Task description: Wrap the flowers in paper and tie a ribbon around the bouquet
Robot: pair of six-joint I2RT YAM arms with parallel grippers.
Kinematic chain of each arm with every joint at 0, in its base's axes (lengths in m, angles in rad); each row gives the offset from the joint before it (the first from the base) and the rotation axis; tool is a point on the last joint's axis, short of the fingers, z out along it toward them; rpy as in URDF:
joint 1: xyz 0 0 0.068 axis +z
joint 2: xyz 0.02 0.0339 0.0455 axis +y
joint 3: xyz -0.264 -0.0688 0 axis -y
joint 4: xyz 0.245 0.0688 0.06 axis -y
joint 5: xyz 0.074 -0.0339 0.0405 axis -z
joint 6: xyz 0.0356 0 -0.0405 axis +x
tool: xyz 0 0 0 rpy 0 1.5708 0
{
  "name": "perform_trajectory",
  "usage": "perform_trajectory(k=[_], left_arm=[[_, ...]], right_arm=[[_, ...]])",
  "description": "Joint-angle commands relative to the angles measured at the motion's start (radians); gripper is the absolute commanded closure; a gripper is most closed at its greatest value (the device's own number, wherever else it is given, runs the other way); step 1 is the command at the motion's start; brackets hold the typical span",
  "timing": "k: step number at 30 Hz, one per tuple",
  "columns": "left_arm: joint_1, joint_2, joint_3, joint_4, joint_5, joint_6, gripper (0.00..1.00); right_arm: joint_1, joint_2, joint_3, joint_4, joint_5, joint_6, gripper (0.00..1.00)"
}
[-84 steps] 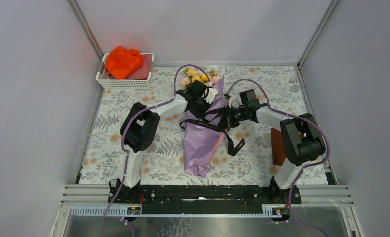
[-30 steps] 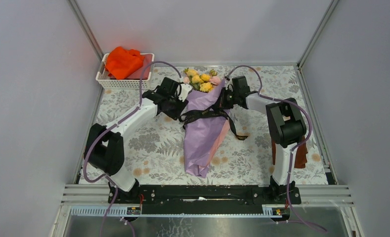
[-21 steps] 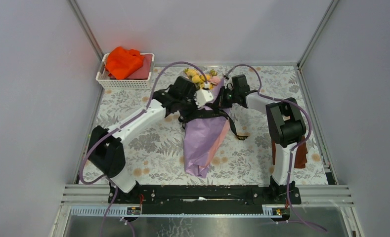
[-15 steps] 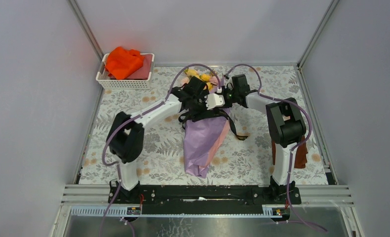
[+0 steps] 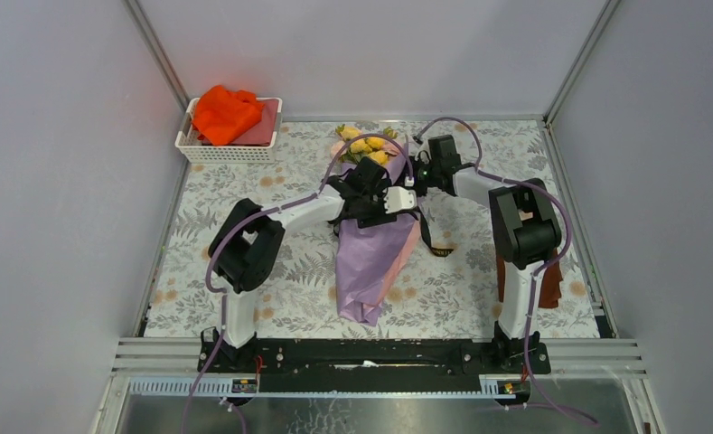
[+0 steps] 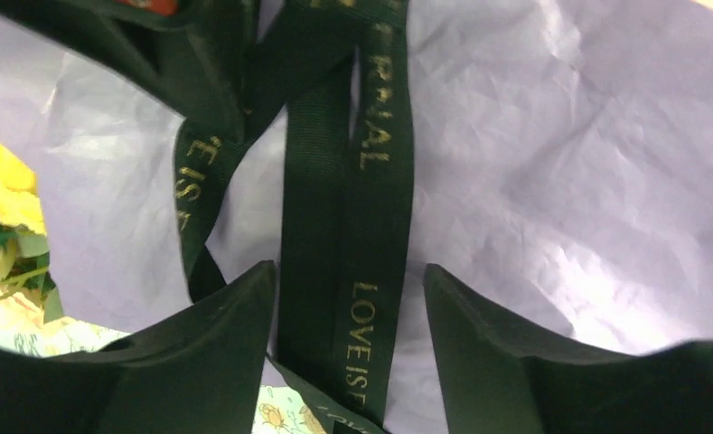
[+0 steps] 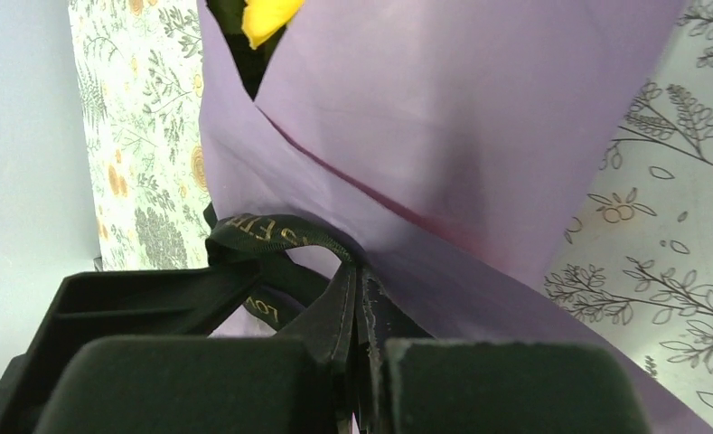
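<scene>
The left gripper (image 6: 345, 289) is hovering with jaws apart, two strands of the ribbon (image 6: 370, 181) running between them against the paper (image 6: 551, 181). The right gripper (image 7: 360, 348) is pinching a ribbon loop, jaws clamped on it; the flowers (image 7: 267, 16) are peeking out beyond them.

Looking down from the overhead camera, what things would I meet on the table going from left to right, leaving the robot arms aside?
White plastic basket holding a crumpled orange cloth → long cone-shaped bouquet of yellow and pink flowers in lavender paper → brown square pad, partly behind the right arm.
</scene>
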Motion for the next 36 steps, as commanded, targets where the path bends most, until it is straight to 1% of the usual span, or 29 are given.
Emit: perform_trajectory(k=[1,2,5,7,9,12,15,17,18,19,20,23,27,30,33,36], left_arm=[[-0.009,-0.027,-0.022,0.207,-0.107,-0.015,0.37],[-0.009,-0.034,-0.032,0.224,-0.116,-0.015,0.4],[-0.01,-0.049,-0.046,0.239,-0.121,-0.011,0.41],[-0.009,-0.053,-0.034,0.22,-0.108,-0.017,0.38],[-0.009,-0.048,-0.018,0.202,-0.099,-0.02,0.3],[-0.008,-0.014,-0.004,0.212,-0.13,-0.008,0.25],[-0.006,0.029,0.023,0.179,-0.14,0.002,0.24],[-0.006,0.043,0.035,0.167,-0.142,-0.007,0.26],[-0.006,0.045,0.04,0.167,-0.141,-0.013,0.29],[-0.006,0.043,0.043,0.167,-0.136,-0.017,0.35],[-0.003,0.04,0.047,0.167,-0.125,-0.023,0.44],[0.003,0.039,0.051,0.15,-0.1,-0.023,0.64],[0.006,0.043,0.058,0.105,-0.093,-0.027,0.99],[0.009,0.025,0.062,0.098,-0.09,-0.058,1.0],[0.019,0.002,0.088,0.094,-0.088,-0.147,1.0],[0.041,-0.011,0.127,0.078,-0.077,-0.224,1.0]], right_arm=[[-0.021,-0.031,0.015,-0.059,-0.032,-0.01,1.0],[-0.025,-0.035,0.011,-0.079,-0.024,-0.021,1.0],[-0.032,-0.038,0.018,-0.16,0.006,-0.072,1.0],[-0.033,-0.029,0.025,-0.193,0.003,-0.098,1.0],[-0.033,-0.019,0.033,-0.212,-0.019,-0.11,1.0],[-0.032,-0.018,0.035,-0.221,-0.042,-0.124,1.0],[-0.032,-0.02,0.038,-0.23,-0.064,-0.136,1.0],[-0.032,-0.017,0.048,-0.246,-0.095,-0.145,1.0],[-0.032,-0.015,0.051,-0.257,-0.106,-0.153,1.0],[-0.032,-0.017,0.05,-0.264,-0.119,-0.159,1.0],[-0.032,-0.018,0.048,-0.271,-0.128,-0.164,1.0],[-0.032,-0.031,0.032,-0.271,-0.165,-0.171,1.0],[-0.034,-0.052,0.022,-0.271,-0.185,-0.179,1.0],[-0.035,-0.058,0.023,-0.279,-0.192,-0.191,1.0],[-0.035,-0.062,0.022,-0.29,-0.214,-0.212,1.0],[-0.036,-0.084,0.005,-0.285,-0.289,-0.24,0.97]])
